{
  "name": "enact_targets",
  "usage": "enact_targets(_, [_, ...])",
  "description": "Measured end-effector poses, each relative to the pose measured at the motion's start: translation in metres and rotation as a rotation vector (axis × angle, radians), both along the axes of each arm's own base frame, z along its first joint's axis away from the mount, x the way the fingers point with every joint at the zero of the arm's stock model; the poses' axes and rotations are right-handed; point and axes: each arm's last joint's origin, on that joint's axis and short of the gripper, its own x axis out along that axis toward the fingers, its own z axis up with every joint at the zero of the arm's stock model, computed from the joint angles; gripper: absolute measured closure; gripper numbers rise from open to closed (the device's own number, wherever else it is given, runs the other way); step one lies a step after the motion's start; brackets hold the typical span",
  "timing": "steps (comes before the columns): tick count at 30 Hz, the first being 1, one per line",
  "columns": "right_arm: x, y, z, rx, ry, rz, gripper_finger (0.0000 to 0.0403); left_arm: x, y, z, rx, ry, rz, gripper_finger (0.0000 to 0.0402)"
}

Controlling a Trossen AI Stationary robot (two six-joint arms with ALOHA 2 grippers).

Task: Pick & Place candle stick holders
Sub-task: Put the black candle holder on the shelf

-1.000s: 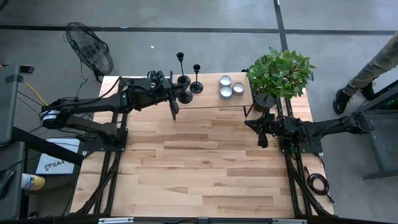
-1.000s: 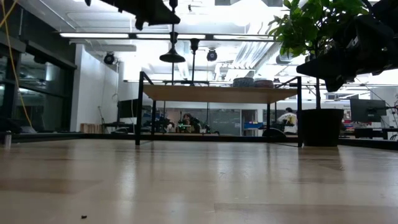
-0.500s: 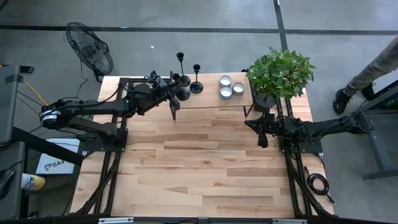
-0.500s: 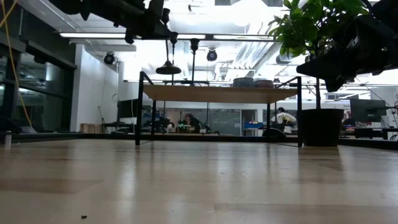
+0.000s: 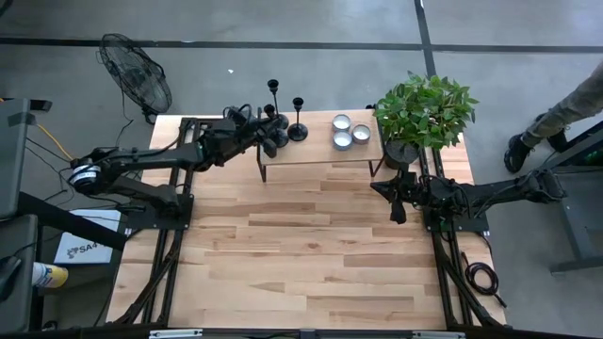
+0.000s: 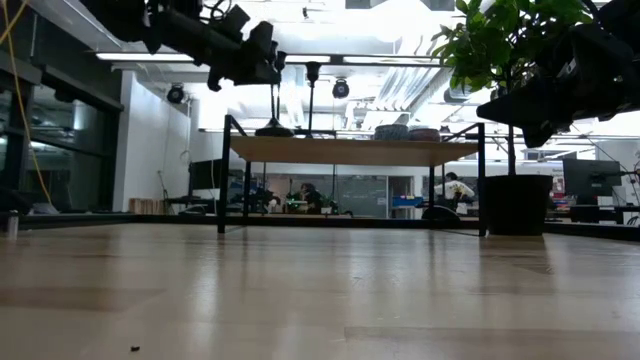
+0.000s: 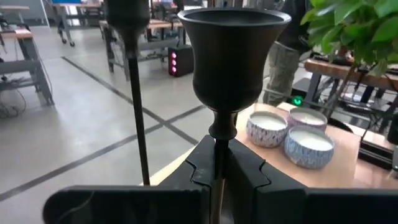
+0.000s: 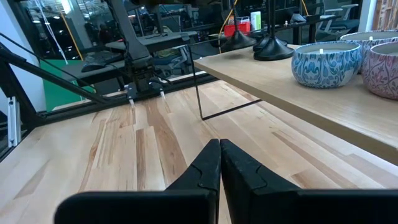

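Black holder (image 7: pixel 233 56) clamped by stem in left gripper (image 7: pixel 217 163) over shelf (image 5: pixel 320 149): keep upright, lower w/o nudging neighbours; right gripper (image 8: pixel 220 163) closed, empty.

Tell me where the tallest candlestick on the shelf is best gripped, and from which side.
Probably the thin stem of the tallest candlestick, below its cup, approached from the table side with fingers level. It stands upright at the shelf back edge, and the left gripper holds another candlestick the same way.
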Motion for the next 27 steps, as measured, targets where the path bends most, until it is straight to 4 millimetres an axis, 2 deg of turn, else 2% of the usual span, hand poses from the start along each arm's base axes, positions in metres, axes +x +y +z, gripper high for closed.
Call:
enact_targets(9, [0.0,0.0,0.0,0.0,0.0,0.0,0.0398,-0.004,0.013,-0.004,-0.046,0.002,-0.017,0.0385])
enact_targets(27, [0.0,0.0,0.0,0.0,-0.001,0.0,0.0398,-0.004,0.013,-0.008,-0.072,0.037,-0.034,0.0385])
